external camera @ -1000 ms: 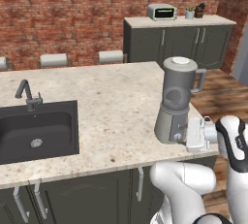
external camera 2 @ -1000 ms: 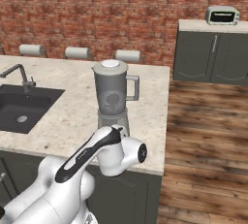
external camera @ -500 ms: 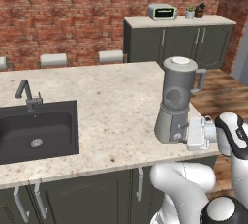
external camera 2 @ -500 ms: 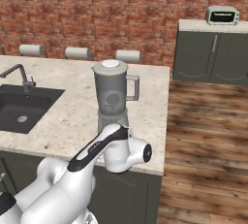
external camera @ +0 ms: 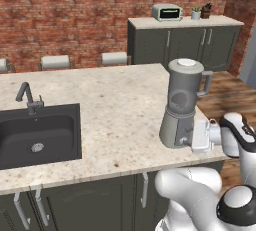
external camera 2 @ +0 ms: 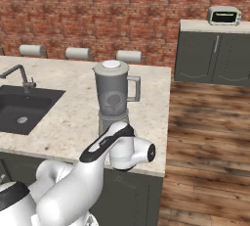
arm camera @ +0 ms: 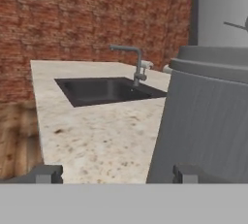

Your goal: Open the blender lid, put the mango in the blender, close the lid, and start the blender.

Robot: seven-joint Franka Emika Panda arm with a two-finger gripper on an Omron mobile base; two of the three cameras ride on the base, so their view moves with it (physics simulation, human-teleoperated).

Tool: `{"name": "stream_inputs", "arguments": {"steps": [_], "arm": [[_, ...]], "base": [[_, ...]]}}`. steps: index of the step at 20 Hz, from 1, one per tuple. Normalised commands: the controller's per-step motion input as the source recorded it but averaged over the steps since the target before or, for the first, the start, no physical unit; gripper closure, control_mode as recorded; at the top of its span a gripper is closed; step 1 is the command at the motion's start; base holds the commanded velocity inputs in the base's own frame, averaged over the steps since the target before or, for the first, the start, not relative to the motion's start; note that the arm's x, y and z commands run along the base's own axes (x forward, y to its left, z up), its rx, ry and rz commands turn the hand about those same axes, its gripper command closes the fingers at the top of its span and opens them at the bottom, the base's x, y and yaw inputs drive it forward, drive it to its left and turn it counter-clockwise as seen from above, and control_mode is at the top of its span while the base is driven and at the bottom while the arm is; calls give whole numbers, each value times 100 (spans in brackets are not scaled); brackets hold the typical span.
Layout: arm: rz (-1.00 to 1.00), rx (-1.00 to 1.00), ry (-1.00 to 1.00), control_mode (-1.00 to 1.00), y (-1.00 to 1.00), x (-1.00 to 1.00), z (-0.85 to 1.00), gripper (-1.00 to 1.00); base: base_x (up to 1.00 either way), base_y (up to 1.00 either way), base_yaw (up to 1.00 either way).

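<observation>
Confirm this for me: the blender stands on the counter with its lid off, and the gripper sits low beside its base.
Not quite. The blender lid is on, capping the jar of the blender, as the left base view shows. The rest holds: the blender stands on the counter, and the gripper sits low beside its base.

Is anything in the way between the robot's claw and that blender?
Nothing visible stands between them. The gripper sits low on the counter right beside the blender base, and the hand view looks straight at the base's grey side.
</observation>
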Motion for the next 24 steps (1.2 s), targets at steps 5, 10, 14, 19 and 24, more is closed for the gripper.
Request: {"name": "stream_inputs", "arguments": {"steps": [5,10,14,19,24], "arm": [[0,0,0,-100,0,24,-16,-100],[0,0,-7,-100,0,-5,-7,-100],[-1,1,-22,-100,-5,-72,19,-100],[-5,0,-14,-100,-1,-50,73,-100],[-4,0,-9,-100,0,-34,61,-100]], "base": [[0,0,0],[0,0,0],[0,0,0],[0,0,0],[0,0,0]]}}
